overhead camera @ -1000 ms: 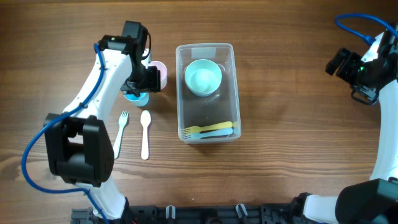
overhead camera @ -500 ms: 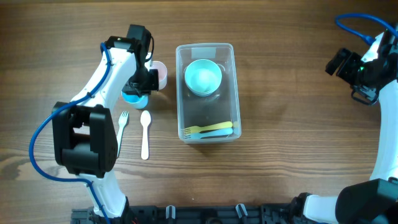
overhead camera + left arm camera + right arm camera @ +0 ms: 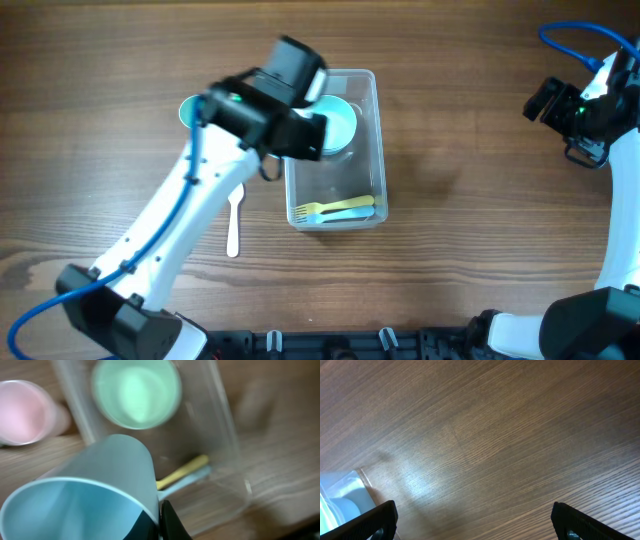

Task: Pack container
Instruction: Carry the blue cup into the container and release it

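— What surface are we working on?
— A brown wood-grain table (image 3: pixel 470 230). It fills the overhead view on every side but the near one, where a black rail (image 3: pixel 300 345) runs along the edge. Of the room beyond we can tell nothing.
— And where is the container?
— The container (image 3: pixel 335 180) sits upright near the middle of the table, its long side running away from the rail. Inside we see a mint bowl (image 3: pixel 340 122) at the far end. A yellow fork (image 3: pixel 340 205) lies across the near end, with a blue utensil (image 3: pixel 350 214) touching it alongside.
— Where is our left gripper?
— The left gripper (image 3: pixel 300 135) hangs over the container's left wall, blurred from above. In the left wrist view it is clamped on a blue cup (image 3: pixel 85 505) whose mouth tips toward the camera, with one dark finger against the cup's wall. Below the cup we see the bowl, and a pink cup (image 3: pixel 22 412) on the wood just outside the container.
— Anything else on the table?
— A white spoon (image 3: pixel 233 225) lies left of the container, just beside our left arm.
— And the right side?
— The right gripper (image 3: pixel 477 525) is over bare wood, well apart from the container. Its fingers are spread wide with nothing between them, and a blue cable (image 3: pixel 570 35) loops above that arm
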`<state>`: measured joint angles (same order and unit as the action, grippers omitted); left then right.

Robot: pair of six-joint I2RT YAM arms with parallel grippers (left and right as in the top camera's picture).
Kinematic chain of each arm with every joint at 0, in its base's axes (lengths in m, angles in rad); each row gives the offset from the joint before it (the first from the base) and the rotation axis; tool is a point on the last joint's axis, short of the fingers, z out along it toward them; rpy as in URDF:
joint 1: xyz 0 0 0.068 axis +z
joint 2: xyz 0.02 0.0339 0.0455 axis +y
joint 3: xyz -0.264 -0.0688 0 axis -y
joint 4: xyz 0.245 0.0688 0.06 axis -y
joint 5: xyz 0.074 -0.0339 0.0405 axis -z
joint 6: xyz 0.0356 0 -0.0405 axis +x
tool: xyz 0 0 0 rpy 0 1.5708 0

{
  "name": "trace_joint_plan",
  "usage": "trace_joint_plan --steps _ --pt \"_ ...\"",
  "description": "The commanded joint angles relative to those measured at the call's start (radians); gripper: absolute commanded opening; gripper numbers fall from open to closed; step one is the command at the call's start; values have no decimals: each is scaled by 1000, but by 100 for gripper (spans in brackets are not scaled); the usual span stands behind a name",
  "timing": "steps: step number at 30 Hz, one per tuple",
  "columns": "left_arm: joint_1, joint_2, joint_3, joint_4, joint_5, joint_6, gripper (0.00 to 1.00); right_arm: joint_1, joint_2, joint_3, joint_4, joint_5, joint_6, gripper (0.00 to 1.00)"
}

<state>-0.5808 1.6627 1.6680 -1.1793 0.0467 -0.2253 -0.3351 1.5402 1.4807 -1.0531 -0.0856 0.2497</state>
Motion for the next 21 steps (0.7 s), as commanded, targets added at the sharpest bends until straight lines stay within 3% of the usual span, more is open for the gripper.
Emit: trace_joint_plan --steps 1,7,13,14,15,17,21 --pt "-104 100 6 68 2 -22 4 -1 14 0 3 -4 15 100" --pt "-137 313 6 85 1 -22 4 -1 14 0 3 -4 15 100" --pt "-137 367 6 141 -23 -14 4 -1 14 0 3 -4 15 100" --pt "-137 367 6 141 -23 -14 10 -1 14 0 3 -5 15 100" --pt "-137 367 6 140 -23 -14 34 -1 14 0 3 -4 15 100" --pt "-134 365 7 132 -22 -15 54 -1 14 0 3 -4 15 100" --pt "-122 319 55 51 -38 -15 60 -1 14 0 3 -4 16 100"
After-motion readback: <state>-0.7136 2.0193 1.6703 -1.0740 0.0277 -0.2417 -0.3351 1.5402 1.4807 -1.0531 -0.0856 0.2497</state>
